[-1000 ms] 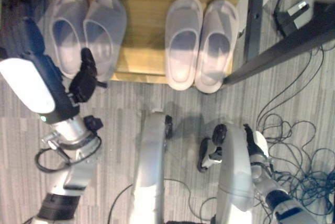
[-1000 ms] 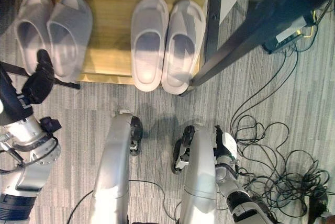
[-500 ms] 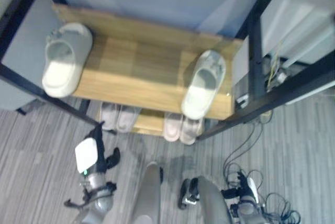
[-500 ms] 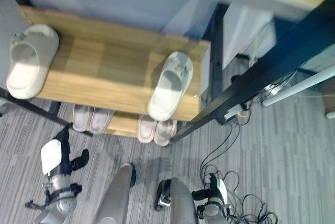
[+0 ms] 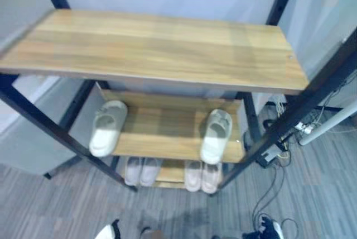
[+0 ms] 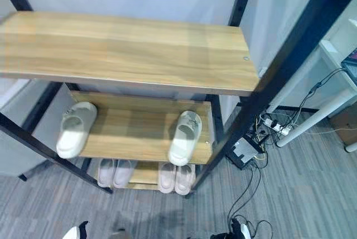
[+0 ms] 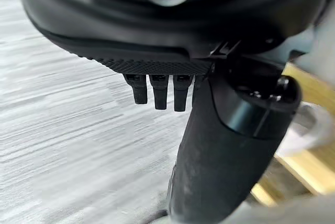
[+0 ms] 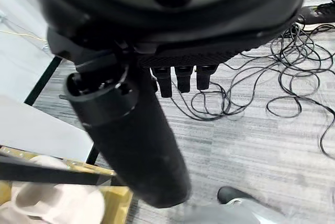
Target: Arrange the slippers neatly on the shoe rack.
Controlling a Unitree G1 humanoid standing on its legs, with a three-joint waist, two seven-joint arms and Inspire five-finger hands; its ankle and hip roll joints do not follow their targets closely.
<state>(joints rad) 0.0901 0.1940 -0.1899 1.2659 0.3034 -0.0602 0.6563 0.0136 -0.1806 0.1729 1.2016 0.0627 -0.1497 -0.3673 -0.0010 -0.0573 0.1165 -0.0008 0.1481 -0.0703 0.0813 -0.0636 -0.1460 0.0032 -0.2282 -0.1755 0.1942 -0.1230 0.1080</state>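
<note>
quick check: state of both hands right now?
Left hand: open, fingers straight, holding nothing.
Right hand: open, fingers straight, holding nothing.

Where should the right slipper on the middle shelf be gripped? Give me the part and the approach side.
Grip the right slipper at its heel end, pinching the sole's two sides. Come from the front, level with the middle shelf: the heel points outward at the front edge, the strap lies at the far end, and the top shelf probably blocks a reach from above.
</note>
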